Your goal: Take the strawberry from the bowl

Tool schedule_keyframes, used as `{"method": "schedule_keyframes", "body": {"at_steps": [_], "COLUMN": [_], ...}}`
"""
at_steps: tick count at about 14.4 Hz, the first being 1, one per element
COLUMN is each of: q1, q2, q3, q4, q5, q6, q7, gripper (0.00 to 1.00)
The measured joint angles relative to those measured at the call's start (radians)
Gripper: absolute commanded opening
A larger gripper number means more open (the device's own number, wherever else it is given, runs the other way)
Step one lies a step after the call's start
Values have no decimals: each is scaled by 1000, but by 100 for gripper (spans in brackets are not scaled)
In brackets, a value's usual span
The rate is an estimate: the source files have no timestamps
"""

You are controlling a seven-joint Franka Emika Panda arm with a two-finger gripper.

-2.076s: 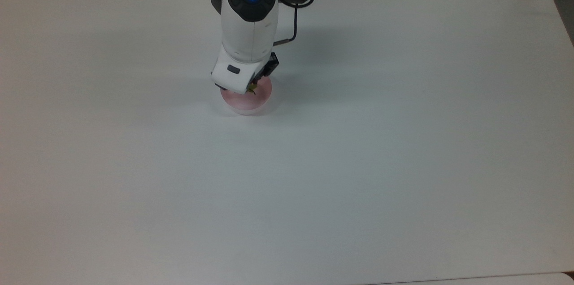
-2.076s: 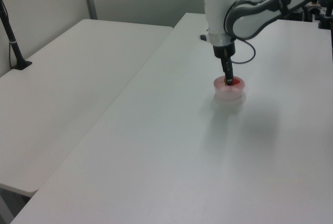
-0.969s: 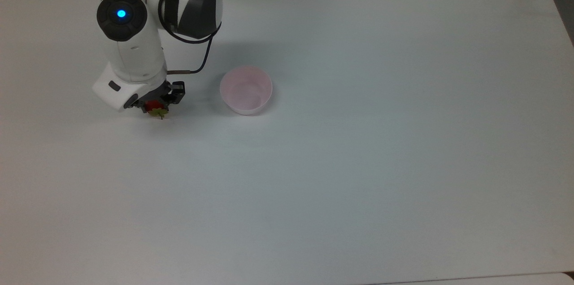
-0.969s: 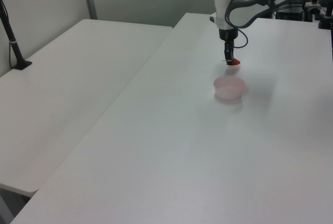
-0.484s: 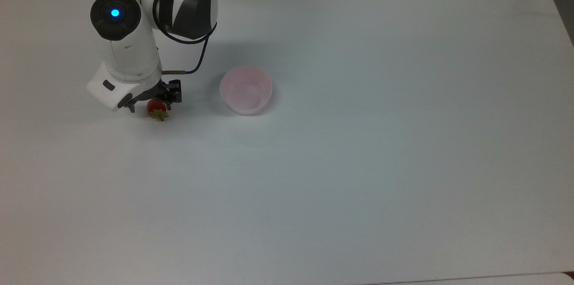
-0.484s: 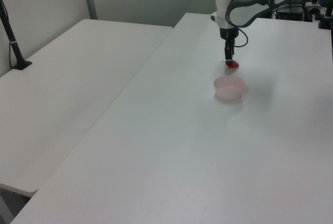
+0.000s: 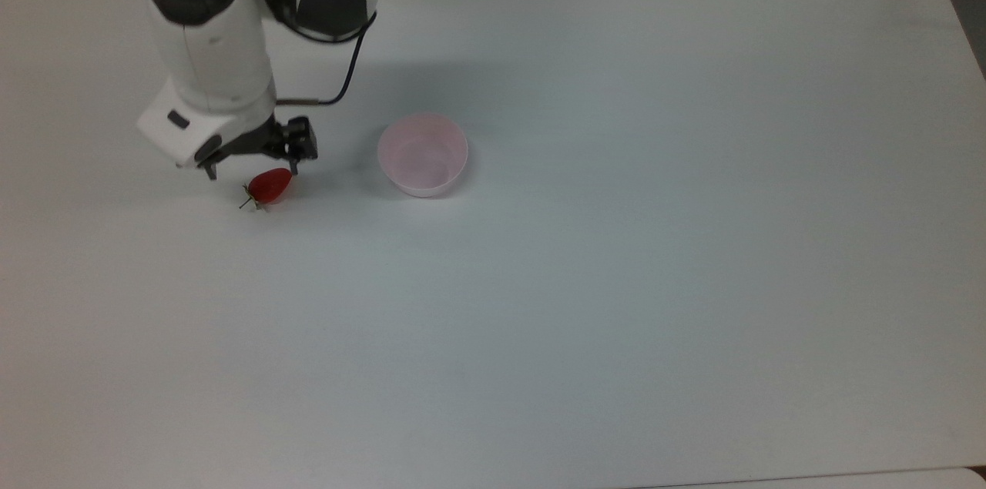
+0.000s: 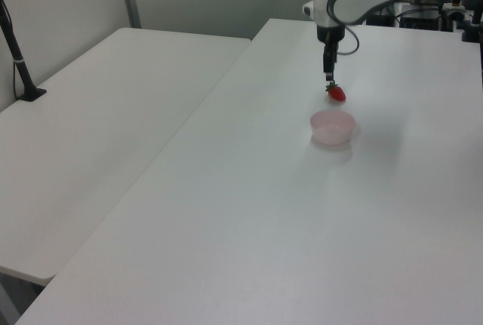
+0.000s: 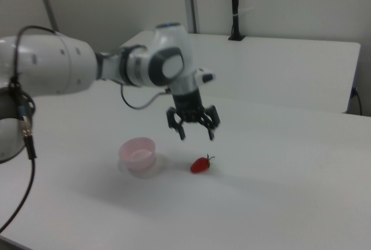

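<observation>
Pincer (image 9: 193,130) spread apart, hovering above strawberry (image 9: 200,165) lying on tabletop (image 7: 616,281), apart from bowl (image 7: 422,154); wide bare surface beyond.

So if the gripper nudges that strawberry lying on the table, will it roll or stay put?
The strawberry lies on its side on the bare table, so it would probably roll, curving because it tapers. Its glossy skin hints it may slip. It looks small and likely light beneath the open gripper.
</observation>
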Motion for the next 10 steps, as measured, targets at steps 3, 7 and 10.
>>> {"method": "schedule_keyframes", "body": {"at_steps": [3, 7, 10], "q1": [33, 106, 192], "q2": [-107, -250, -326], "q3": [23, 28, 24], "q4": [7, 6, 3], "q5": [65, 144, 148], "q6": [-100, -227, -309], "q7": [67, 257, 379], "gripper": [100, 100, 100]}}
